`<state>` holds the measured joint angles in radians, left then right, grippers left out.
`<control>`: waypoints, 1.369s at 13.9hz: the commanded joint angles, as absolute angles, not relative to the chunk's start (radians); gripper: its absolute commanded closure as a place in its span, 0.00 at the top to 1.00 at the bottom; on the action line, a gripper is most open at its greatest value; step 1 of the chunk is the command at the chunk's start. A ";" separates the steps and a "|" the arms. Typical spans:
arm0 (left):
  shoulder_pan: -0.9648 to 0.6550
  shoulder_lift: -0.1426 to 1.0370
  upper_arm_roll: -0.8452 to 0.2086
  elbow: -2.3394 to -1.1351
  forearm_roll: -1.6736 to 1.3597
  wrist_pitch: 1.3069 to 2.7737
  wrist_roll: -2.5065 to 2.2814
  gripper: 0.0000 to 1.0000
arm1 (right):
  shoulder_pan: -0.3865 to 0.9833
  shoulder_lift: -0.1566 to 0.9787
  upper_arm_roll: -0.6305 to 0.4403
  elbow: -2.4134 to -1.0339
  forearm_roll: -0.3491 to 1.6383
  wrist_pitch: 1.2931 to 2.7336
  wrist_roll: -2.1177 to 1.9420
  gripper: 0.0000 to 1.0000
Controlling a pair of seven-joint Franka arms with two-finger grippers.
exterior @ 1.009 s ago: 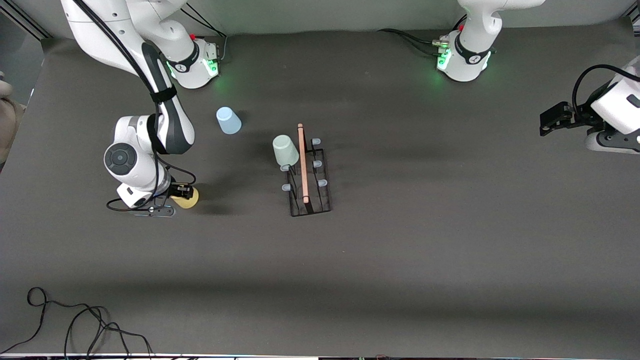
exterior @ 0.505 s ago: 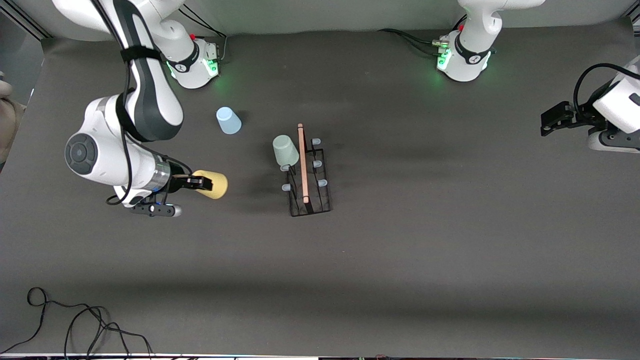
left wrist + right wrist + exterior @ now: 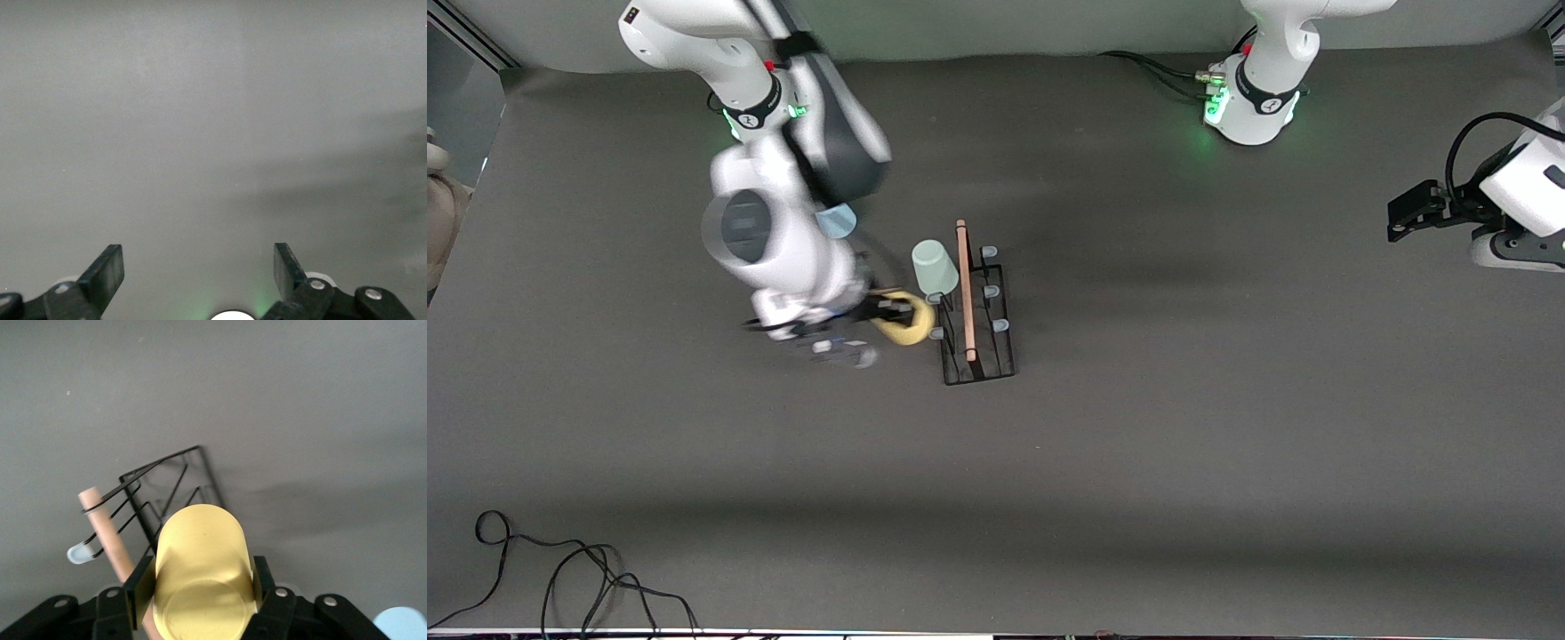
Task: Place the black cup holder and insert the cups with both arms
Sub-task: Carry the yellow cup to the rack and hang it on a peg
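My right gripper (image 3: 200, 587) has its fingers (image 3: 141, 583) clamped on either side of the yellow cup (image 3: 200, 567), which I am carrying just beside the black cup holder (image 3: 974, 311) at centre frame in the front view, close to a free pale-tipped prong (image 3: 936, 333). The holder already stands on the tabletop (image 3: 1183, 444), and the pale green cup (image 3: 935, 267) sits on one of its prongs, so I judge placing done and one cup of three inserted. The yellow one looks next; the pale blue cup (image 3: 838, 220) is on the tabletop just above and left of the holder, partly hidden by my right arm. My left gripper (image 3: 198, 267) waits at the frame's right edge, fingers (image 3: 107, 273) spread wide and empty. The tabletop is a plain dark grey mat; a loose black cable (image 3: 560, 569) lies at lower left, and a pale wall runs along the top.
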<state>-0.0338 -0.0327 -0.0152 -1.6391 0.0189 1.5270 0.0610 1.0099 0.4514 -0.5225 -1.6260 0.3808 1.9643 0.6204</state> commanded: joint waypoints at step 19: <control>-0.041 -0.034 -0.014 -1.632 0.017 1.514 0.046 1.00 | 1.022 0.467 -0.653 -1.578 0.393 1.898 0.487 1.00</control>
<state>-0.0338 -0.0312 -0.0158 -1.6396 0.0189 1.5270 0.0610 1.0260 0.5407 -0.6034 -1.5581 0.3813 1.9697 0.5913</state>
